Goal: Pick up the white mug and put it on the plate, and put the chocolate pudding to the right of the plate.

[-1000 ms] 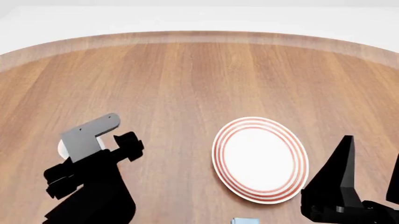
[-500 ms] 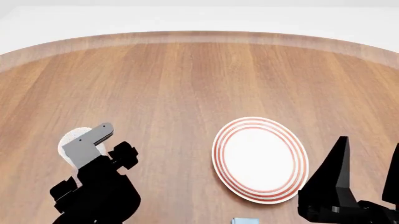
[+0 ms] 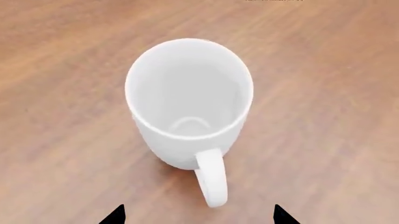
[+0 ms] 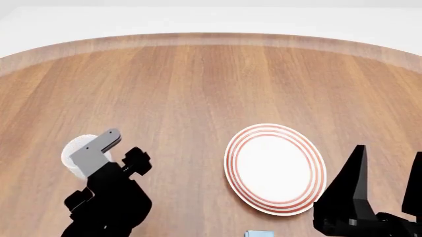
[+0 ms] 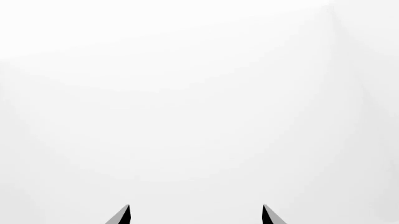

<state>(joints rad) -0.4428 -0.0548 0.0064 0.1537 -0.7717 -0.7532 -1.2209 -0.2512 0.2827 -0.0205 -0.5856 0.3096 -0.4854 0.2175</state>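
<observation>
Since half a second back, my left arm has drifted slightly to the right and down in the head view, its grey bracket barely shifted over the white mug (image 4: pixel 74 150); the plate and the right arm look unmoved. A second ago that bracket sat higher and flatter, hiding nearly all of the mug.

At the left, the white mug stands upright on the wooden table (image 4: pixel 197 79), empty, partly hidden by my left arm. In the left wrist view the left gripper (image 3: pixel 198 215) is spread wide, only its two dark fingertips (image 3: pixel 115 215) showing, apart from the mug, whose handle points toward the gap between them. It holds nothing.

The plate (image 4: pixel 232 148) lies flat to the mug's right, well apart from it. A corner of the chocolate pudding (image 4: pixel 258 233) shows at the frame's lower edge, just below the plate.

At the right, the right gripper (image 5: pixel 194 215) stands wide and empty, raised off the table.
</observation>
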